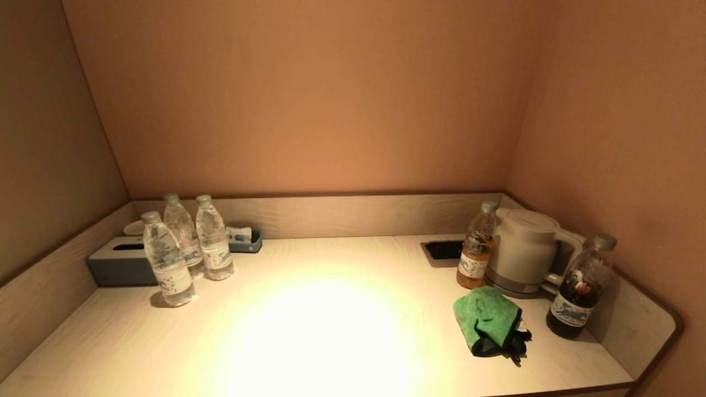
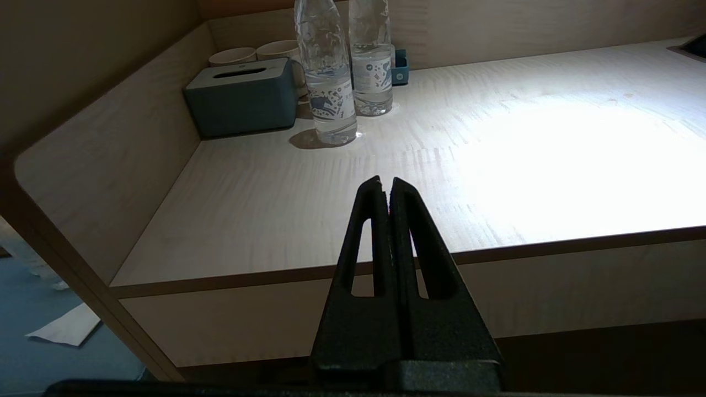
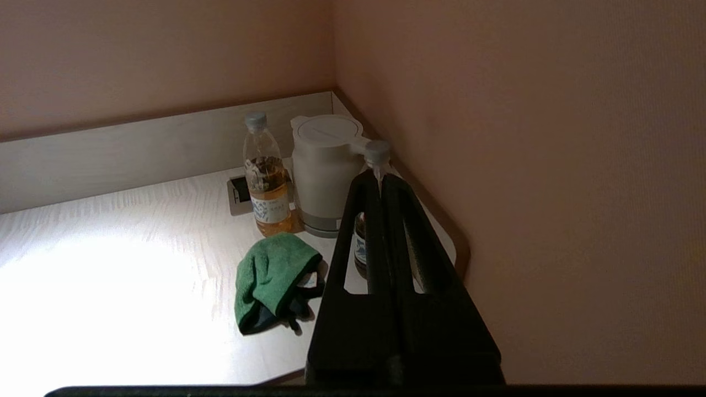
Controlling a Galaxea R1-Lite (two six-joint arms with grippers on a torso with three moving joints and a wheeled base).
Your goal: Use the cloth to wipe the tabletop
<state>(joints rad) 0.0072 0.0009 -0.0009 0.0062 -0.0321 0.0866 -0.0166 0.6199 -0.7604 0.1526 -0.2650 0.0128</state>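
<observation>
Head view: green cloth (image 1: 488, 320) lies crumpled on the surface (image 1: 331, 331), near the kettle (image 1: 524, 251). Left wrist: left end effector (image 2: 385, 184) pressed together off the front edge. Right wrist: right end effector (image 3: 376, 182) together, cloth well apart

The kettle (image 1: 523, 249) stands at the tabletop's (image 1: 331, 331) right rear corner. One bottle (image 1: 475, 246) stands just left of it, another (image 1: 579, 288) right-front. The cloth (image 1: 488, 320) lies before it.
</observation>
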